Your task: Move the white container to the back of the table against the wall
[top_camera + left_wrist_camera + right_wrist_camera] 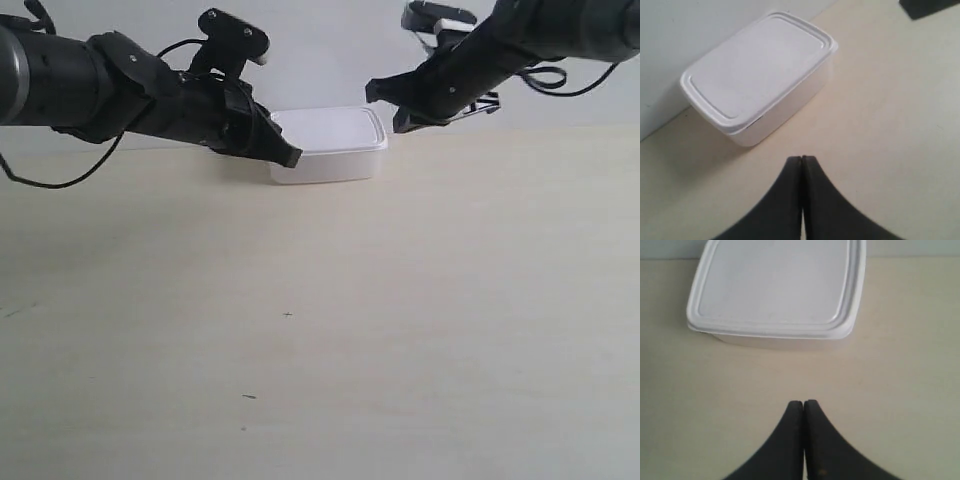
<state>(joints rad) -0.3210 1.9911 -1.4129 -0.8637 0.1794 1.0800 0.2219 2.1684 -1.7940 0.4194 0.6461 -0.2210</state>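
Observation:
The white container [335,140] stands lid on at the far edge of the table [350,300], its back against the wall [320,50]. The arm at the exterior view's left ends in my left gripper [291,157], by the box's front left corner. In the left wrist view that gripper [802,158] is shut and empty, a strip of table away from the container [757,75]. My right gripper [382,97] hangs by the box's right end. Its wrist view shows the gripper [804,402] shut on nothing, short of the container [777,287].
A few tiny dark specks [288,315] mark the pale table near its middle and front. Black cables [60,180] loop from both arms near the wall. The other arm's dark tip [927,7] shows at the edge of the left wrist view.

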